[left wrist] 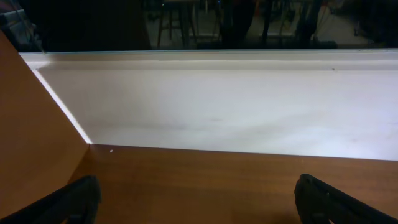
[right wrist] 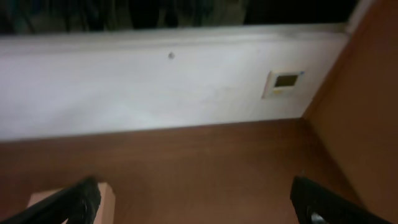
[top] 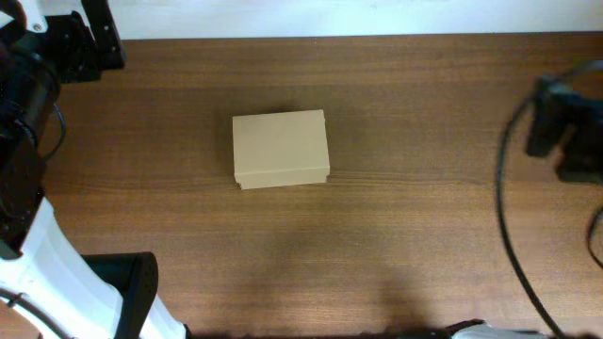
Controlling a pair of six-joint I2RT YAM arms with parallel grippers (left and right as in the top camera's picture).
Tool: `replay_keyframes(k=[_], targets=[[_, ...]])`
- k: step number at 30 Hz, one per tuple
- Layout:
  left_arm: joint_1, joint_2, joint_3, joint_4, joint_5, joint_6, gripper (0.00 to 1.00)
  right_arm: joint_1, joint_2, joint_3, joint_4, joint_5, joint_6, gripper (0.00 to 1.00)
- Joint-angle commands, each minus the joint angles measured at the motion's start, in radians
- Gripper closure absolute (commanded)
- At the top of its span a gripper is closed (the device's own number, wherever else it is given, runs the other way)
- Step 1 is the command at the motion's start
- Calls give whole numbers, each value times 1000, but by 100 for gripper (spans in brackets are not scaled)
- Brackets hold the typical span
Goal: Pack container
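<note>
Both arms' fingers spread wide, nothing pinched; container point(top: 281, 149) sits shut, well clear of them—rushed approach could shove it across desk point(top: 405, 235).

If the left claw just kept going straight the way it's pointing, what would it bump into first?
Probably nothing on the table: between the open left gripper fingers lies bare wood, then the white wall at its far edge. Depth is hard to judge.
</note>
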Motion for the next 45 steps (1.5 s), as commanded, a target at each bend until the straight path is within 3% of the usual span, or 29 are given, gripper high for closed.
replay_keyframes(k=[1,17,25,35,45], targets=[[1,-2,0,1,-11,11,0,-76,-156,-179,89,-83,-7,1],[1,-2,0,1,-11,11,0,-162,-937,-1505,691,-111,-7,1],[1,-2,0,1,-11,11,0,-162,-1267,-2045,1003,-134,-7,1],[1,-2,0,1,-11,11,0,-227,-1419,-2376,1376,-135,-7,1],[1,-2,0,1,-11,11,0,-253,-1444,-2533,1552,-134,-7,1]])
